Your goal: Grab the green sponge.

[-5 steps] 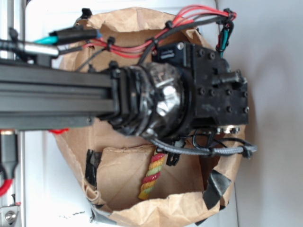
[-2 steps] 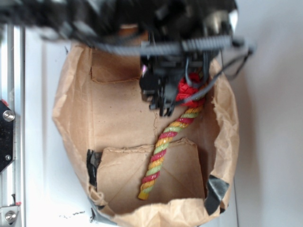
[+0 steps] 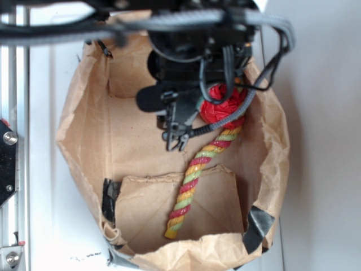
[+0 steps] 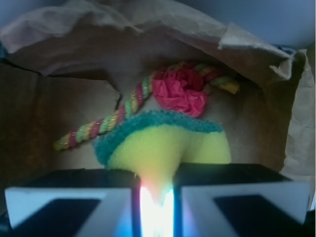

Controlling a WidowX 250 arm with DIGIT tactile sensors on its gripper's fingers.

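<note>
In the wrist view the green sponge (image 4: 165,140), yellow foam with a green scouring layer along its top, is squeezed to a narrow wedge between my two jaws. My gripper (image 4: 157,197) is shut on it. In the exterior view my gripper (image 3: 175,137) hangs inside the brown paper bag (image 3: 90,141), and the arm hides the sponge there.
A red ruffled ball (image 3: 221,104) (image 4: 180,91) lies just behind the sponge. A red-yellow-green twisted rope (image 3: 194,172) (image 4: 98,126) runs from it across the bag floor. The bag's crumpled walls (image 4: 148,29) close in all round. A metal rail (image 3: 14,141) stands at the left.
The arm body that covered the bag has swung toward the top of the exterior view, uncovering the rope and red ball. The gripper tips have shifted slightly left and up in the picture.
</note>
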